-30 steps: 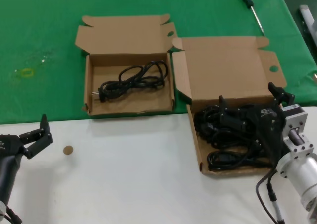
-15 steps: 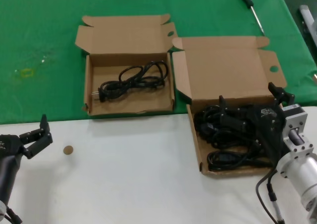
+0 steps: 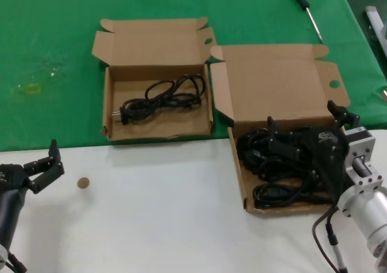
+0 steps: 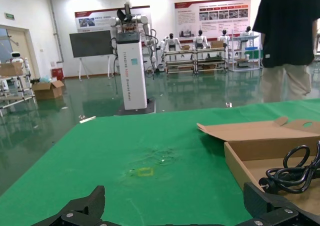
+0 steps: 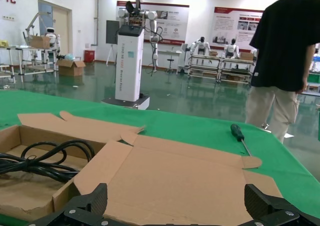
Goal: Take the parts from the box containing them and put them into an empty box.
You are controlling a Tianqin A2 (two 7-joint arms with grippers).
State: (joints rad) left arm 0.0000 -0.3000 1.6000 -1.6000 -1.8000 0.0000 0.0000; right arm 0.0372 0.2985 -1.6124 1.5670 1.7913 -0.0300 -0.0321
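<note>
The larger low-walled box [image 3: 239,164] with its broad lid [image 3: 278,83] lies at the right and holds several coiled black power cords [image 3: 272,161]. My right gripper [image 3: 301,116] is open just above those cords and holds nothing; in its wrist view [image 5: 175,198] only the lid [image 5: 175,171] lies between its fingers. The smaller box [image 3: 107,101] stands at the centre left with one black cord [image 3: 163,96] in it; it also shows in the left wrist view [image 4: 240,158]. My left gripper [image 3: 51,162] is open and empty at the near left, over the white table.
A screwdriver [image 3: 306,6] lies on the green cloth at the far right. A small brown disc [image 3: 83,182] lies on the white table near my left gripper. A yellowish mark [image 3: 30,89] is on the cloth at the left. A person [image 5: 285,61] stands beyond the table.
</note>
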